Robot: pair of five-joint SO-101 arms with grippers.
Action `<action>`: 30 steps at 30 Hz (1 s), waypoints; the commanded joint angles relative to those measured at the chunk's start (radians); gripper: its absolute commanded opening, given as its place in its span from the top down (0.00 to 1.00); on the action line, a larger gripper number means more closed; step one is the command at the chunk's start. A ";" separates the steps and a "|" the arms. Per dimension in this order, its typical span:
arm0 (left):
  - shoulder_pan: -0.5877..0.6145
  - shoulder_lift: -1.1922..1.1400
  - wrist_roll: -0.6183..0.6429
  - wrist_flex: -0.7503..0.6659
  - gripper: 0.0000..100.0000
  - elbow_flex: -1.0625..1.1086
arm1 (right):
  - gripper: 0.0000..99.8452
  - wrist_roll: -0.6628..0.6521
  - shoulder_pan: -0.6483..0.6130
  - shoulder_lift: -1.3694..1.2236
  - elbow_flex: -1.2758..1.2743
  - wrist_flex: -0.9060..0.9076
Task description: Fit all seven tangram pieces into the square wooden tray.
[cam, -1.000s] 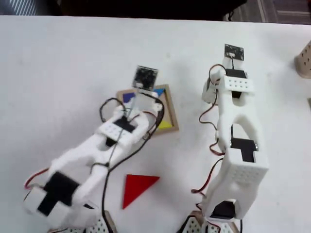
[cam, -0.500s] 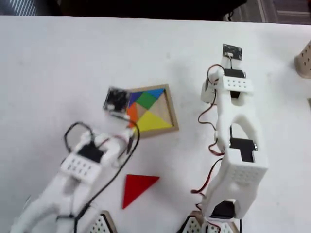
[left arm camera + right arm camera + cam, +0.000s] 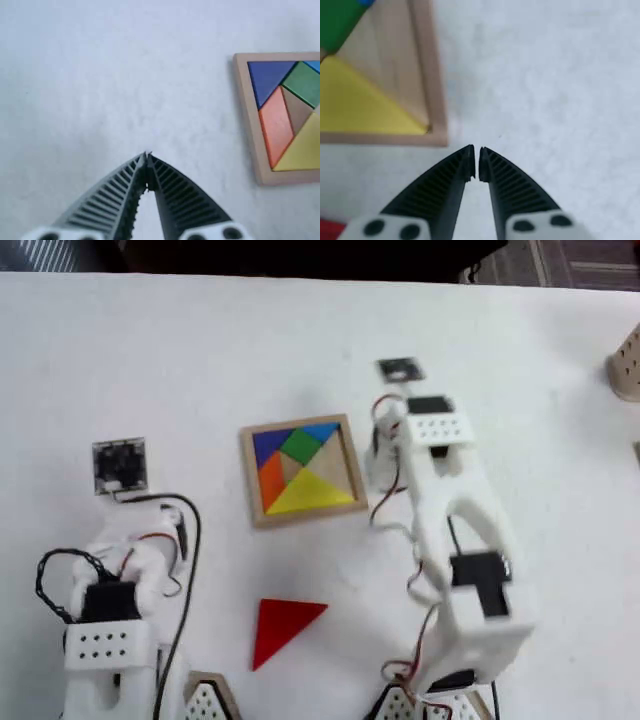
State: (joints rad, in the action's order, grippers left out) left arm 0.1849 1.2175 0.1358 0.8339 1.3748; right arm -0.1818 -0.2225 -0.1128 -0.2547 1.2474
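Tangram pieces are mostly seated already: a blue triangle (image 3: pixel 267 445), a green square-ish piece (image 3: pixel 300 445), a small light-blue piece (image 3: pixel 326 430), an orange piece (image 3: pixel 272 480) and a big yellow triangle (image 3: pixel 310 494) can be seen packed inside the square wooden tray (image 3: pixel 313 517). The tray is laid flat near the middle of the white table (image 3: pixel 150 350). A tan patch in the middle of the pieces can't be told apart as piece or bare wood. More bare wood is left showing along the tray's right side, between green and yellow. One flat red triangle (image 3: pixel 280 626) is parked on the table by itself, well apart from the tray, down between the two arm bases. The left gripper (image 3: pixel 147 156) is held over bare table off to the tray's left, its ribbed black fingers (image 3: pixel 172 192) pressed together at the tips with nothing between them. The right gripper (image 3: pixel 475 152) is hung just beside the tray's near right corner, over the table and clear of the frame. Its jaws are pulled almost together too, with only a hairline slit left and nothing gripped.
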 commanded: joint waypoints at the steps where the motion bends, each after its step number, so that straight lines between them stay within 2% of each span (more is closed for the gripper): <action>1: 0.096 -0.102 0.091 -0.118 0.97 -0.060 | 0.98 -0.166 -0.117 0.266 -0.180 -0.033; 7: 0.231 -0.360 0.238 -0.313 0.97 -0.138 | 0.98 -0.450 -0.346 0.628 -0.511 -0.108; 11: 0.292 -0.529 0.319 -0.422 0.97 -0.198 | 0.98 -0.529 -0.522 0.855 -0.695 -0.133; 15: 0.351 -0.673 0.390 -0.514 0.97 -0.253 | 0.98 -0.529 -0.725 1.021 -0.816 -0.131; 21: 0.440 -0.855 0.483 -0.540 0.97 -0.365 | 0.98 -0.384 -0.986 1.116 -0.944 -0.203; 24: 0.469 -0.924 0.503 -0.540 0.97 -0.411 | 0.98 -0.354 -1.032 1.113 -1.011 -0.298; 30: 0.479 -0.969 0.503 -0.540 0.97 -0.437 | 0.98 -0.338 -1.036 1.020 -1.046 -0.415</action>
State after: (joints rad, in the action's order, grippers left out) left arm 0.6498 0.2509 0.6283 0.3230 0.9958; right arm -0.5363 -1.2490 0.9551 -1.3073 0.8930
